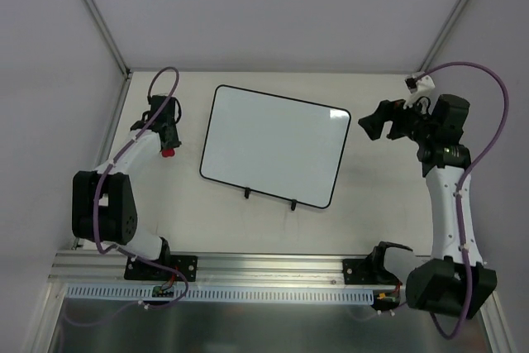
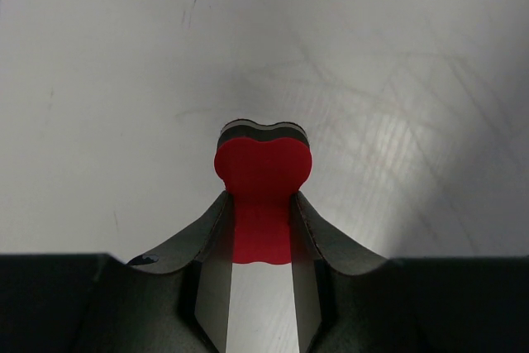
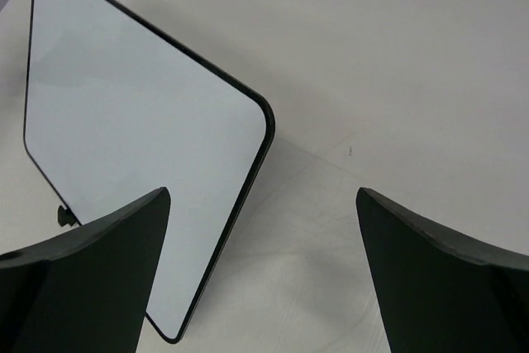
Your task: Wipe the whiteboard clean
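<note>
One whiteboard (image 1: pixel 273 145), mid-bench (image 1: pixel 372 196), long axis left to right, no writing visible. Left gripper (image 1: pixel 168 145), clamped on red eraser (image 2: pixel 263 173), beside its left short edge; board lies rightward. Right gripper (image 1: pixel 374 121), fingers apart, off the right edge.

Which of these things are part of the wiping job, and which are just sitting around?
For the job: whiteboard, red eraser, left gripper clamping it.
Just there: right gripper (open, empty), table, purple cables.
</note>
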Tool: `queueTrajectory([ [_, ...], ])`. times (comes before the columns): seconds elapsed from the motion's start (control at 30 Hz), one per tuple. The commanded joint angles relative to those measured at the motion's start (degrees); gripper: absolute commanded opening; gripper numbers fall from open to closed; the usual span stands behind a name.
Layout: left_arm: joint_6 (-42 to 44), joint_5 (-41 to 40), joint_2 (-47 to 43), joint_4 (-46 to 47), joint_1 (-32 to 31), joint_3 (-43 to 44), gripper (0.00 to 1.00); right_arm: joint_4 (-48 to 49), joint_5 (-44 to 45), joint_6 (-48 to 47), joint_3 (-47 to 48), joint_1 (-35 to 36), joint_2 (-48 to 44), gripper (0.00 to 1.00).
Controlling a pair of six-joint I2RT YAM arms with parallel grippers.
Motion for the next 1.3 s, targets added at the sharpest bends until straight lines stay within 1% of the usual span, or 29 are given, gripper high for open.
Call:
queueTrajectory([
  [0.0, 0.0, 5.6, 4.7, 0.5, 3.1, 6.7, 0.08, 0.2, 10.0, 4.9, -2.2, -0.1, -7.1, 0.99],
  [0.07, 0.3, 8.3, 8.2, 0.2, 4.1, 9.1, 0.09, 0.1, 13.6, 5.5, -3.1, -0.1, -12.1, 0.99],
  [0.13, 0.6, 9.4, 10.5, -0.6, 4.6, 12.3, 0.13, -0.6, 15.6, 6.6, -3.6, -0.1, -15.2, 0.99],
  [0.17, 0.8, 9.8, 12.6, -1.0, 5.1, 14.1, 0.18, -0.6, 16.7, 7.3, -3.9, -0.1, -18.2, 0.99],
  [0.27, 1.0, 11.1, 15.9, -2.3, 6.8, 16.1, 0.28, -1.2, 18.2, 9.3, -5.5, 0.3, -22.4, 0.99],
  [0.3, 1.0, 11.9, 16.6, -2.4, 7.1, 16.9, 0.35, -1.8, 18.3, 9.4, -6.5, 0.4, -24.9, 0.99],
  [0.4, 1.2, 13.2, 19.1, -3.1, 8.0, 18.5, 0.45, -3.5, 19.3, 8.8, -7.4, 1.2, -28.7, 0.99],
  [0.43, 1.2, 13.9, 19.5, -3.2, 8.1, 18.9, 0.51, -4.1, 19.3, 8.5, -7.6, 1.4, -29.3, 0.99],
  [0.5, 1.2, 14.3, 20.8, -3.6, 8.2, 19.7, 0.58, -5.4, 19.9, 8.0, -7.7, 2.0, -30.4, 0.99],
  [0.6, 0.7, 14.4, 20.5, -4.7, 8.2, 20.4, 0.70, -6.8, 20.6, 7.6, -7.5, 2.3, -31.7, 0.99],
  [0.63, 0.5, 14.6, 19.8, -5.0, 8.2, 20.4, 0.79, -7.1, 20.8, 7.2, -7.1, 2.4, -32.0, 0.99],
  [0.73, 0.1, 15.0, 14.4, -6.2, 8.2, 19.8, 0.93, -8.6, 22.5, 6.3, -4.9, 2.9, -32.2, 0.99],
  [0.77, 0.2, 14.9, 10.6, -6.6, 8.2, 19.8, 0.99, -8.9, 23.1, 6.0, -4.2, 3.1, -32.0, 0.99],
  [0.83, 0.2, 14.9, 6.5, -7.9, 8.2, 19.8, 0.99, -9.7, 24.3, 6.0, -1.9, 3.5, -31.5, 0.99],
  [0.87, 0.3, 14.8, 1.8, -8.3, 8.2, 19.8, 0.99, -9.9, 25.3, 5.8, -1.0, 3.8, -31.4, 0.99],
  [0.93, 0.5, 14.6, -3.1, -8.9, 8.2, 20.0, 0.99, -10.5, 26.6, 5.2, 1.7, 4.4, -30.8, 0.99],
  [0.97, 0.8, 14.4, -7.9, -9.2, 8.2, 20.1, 0.99, -10.8, 28.6, 5.2, 2.8, 4.7, -30.6, 0.99],
  [1.03, 1.0, 14.3, -12.6, -9.4, 8.2, 20.6, 0.99, -11.6, 30.4, 4.8, 6.4, 5.5, -29.5, 0.99],
  [1.07, 1.7, 14.3, -16.9, -9.6, 8.2, 20.9, 0.99, -11.9, 32.3, 4.4, 7.6, 6.1, -29.1, 0.99],
  [1.17, 2.8, 13.9, -24.2, -9.9, 8.2, 22.8, 0.99, -11.9, 35.5, 3.7, 12.4, 7.0, -28.0, 0.99],
  [1.27, 2.8, 13.6, -28.5, -13.0, 8.2, 27.0, 0.99, -11.7, 38.5, 1.9, 16.6, 8.0, -27.2, 0.99],
])
